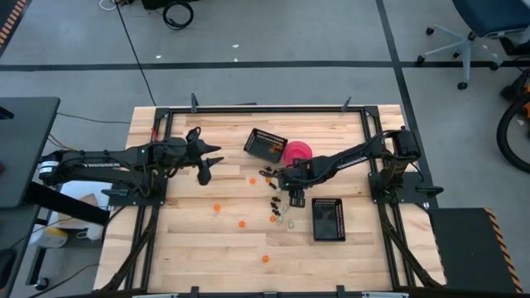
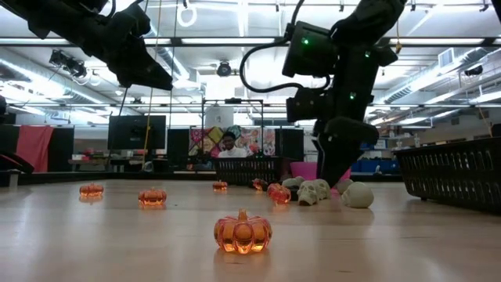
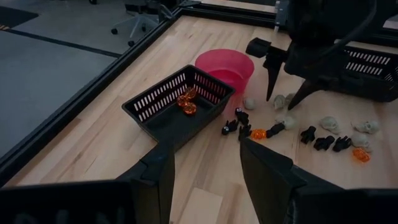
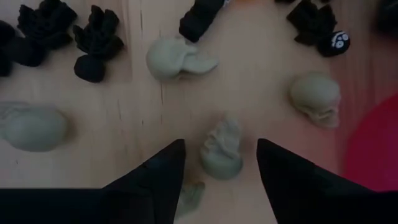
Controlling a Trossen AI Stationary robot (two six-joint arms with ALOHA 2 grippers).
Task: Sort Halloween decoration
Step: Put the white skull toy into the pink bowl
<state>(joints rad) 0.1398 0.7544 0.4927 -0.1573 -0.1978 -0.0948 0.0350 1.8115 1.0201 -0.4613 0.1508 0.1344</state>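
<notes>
My right gripper (image 4: 221,152) is open and points down at the table. Its fingers stand on either side of a pale skull trinket (image 4: 222,151) without touching it. More pale skulls (image 4: 180,59) and black trinkets (image 4: 96,43) lie around it on the wood. In the high view this gripper (image 1: 296,196) is at the cluster in front of the pink bowl (image 1: 298,152). Orange pumpkins (image 1: 242,223) lie scattered toward the near edge. My left gripper (image 1: 204,172) hangs open above the table's left part, holding nothing.
A black mesh basket (image 3: 177,106) next to the pink bowl holds a few orange pumpkins (image 3: 186,102). A second mesh basket (image 1: 328,218) lies near the right arm. Bare wood spreads toward the near and left edges. A person (image 2: 228,145) sits far behind the table.
</notes>
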